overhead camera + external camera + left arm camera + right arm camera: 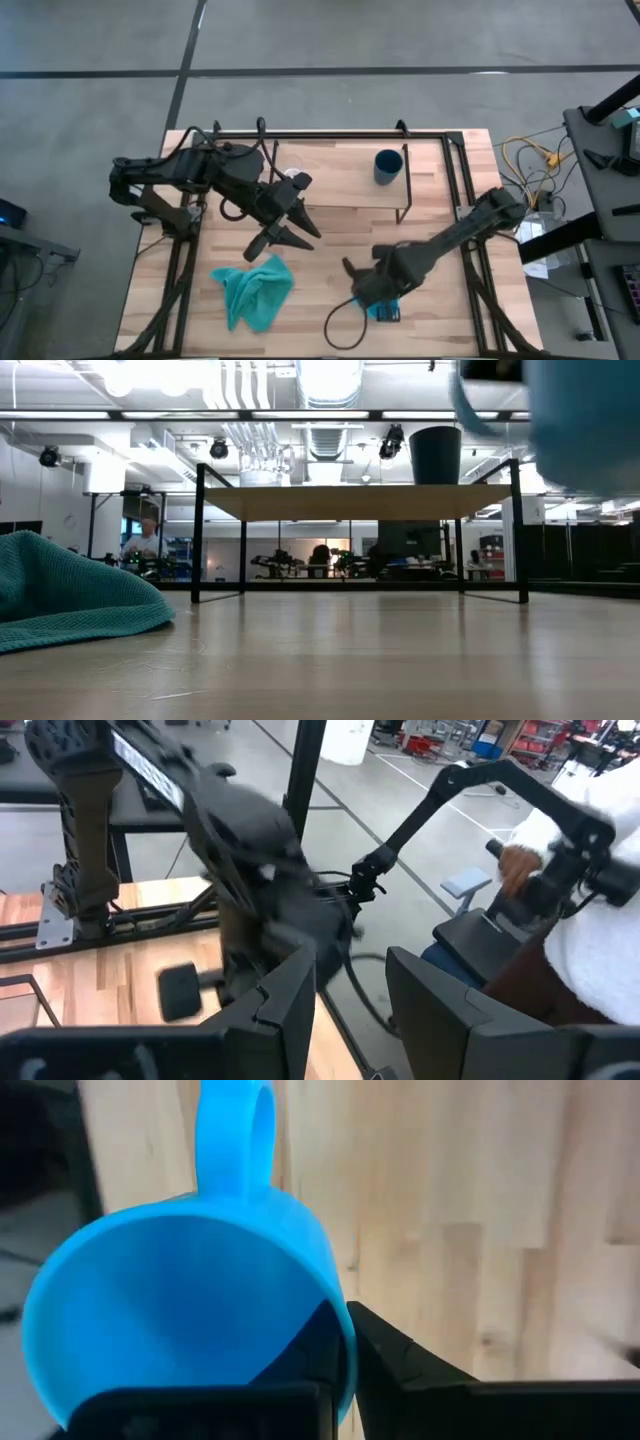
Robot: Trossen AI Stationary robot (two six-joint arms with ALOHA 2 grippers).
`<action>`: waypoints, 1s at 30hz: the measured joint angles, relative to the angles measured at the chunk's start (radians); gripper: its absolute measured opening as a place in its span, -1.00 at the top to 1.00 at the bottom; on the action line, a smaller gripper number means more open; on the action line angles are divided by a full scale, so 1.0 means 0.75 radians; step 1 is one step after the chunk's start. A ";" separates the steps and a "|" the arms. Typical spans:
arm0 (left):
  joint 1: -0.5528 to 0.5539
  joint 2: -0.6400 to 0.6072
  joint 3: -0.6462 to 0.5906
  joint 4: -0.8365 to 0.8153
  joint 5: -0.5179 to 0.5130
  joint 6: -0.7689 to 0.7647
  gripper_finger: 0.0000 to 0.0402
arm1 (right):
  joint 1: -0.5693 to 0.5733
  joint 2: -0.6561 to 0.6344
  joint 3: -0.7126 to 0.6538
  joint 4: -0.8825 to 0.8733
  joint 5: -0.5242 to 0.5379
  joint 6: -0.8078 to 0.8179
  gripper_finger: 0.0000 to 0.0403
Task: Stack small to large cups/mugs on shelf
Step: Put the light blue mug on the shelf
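Note:
My right gripper (pixel 377 293) is over the table's near right part, shut on the bright blue mug (pixel 180 1290). In the low view the mug (pixel 580 420) shows blurred and close. The dark navy cup (pixel 388 165) stands upright on the shelf (pixel 345 185) near its right end, as the low view also shows (pixel 435 455). A small pale clear cup (pixel 293 176) sits at the shelf's left end. My left gripper (pixel 285 240) is open in front of the shelf's left part, touching nothing. My right gripper pinches the blue mug's wall at the rim (pixel 335 1315), about a quarter turn from the handle (pixel 235 1130). One finger (pixel 300 1355) is inside the mug and the other finger (pixel 410 1365) is outside. The mug is lifted clear of the table, its mouth facing the wrist.
A teal cloth (pixel 250 290) lies crumpled on the table's near left part (pixel 70 600). A black cable loop (pixel 345 325) hangs from the right arm. Black frame rails (pixel 455 170) run along the table's sides. A person's white sleeve (pixel 600 920) shows beyond the table.

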 joint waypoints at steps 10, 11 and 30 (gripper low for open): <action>0.006 -0.044 0.000 -0.020 -0.054 0.000 0.44 | -0.239 -0.212 0.465 -0.330 0.490 0.028 0.95; 0.010 -0.048 0.000 -0.028 -0.058 0.000 0.44 | -0.278 -0.223 0.513 -0.320 0.503 -0.006 0.95; 0.120 -0.158 0.000 -0.238 -0.122 0.001 0.44 | -0.978 0.017 0.906 -0.431 0.287 -0.847 0.96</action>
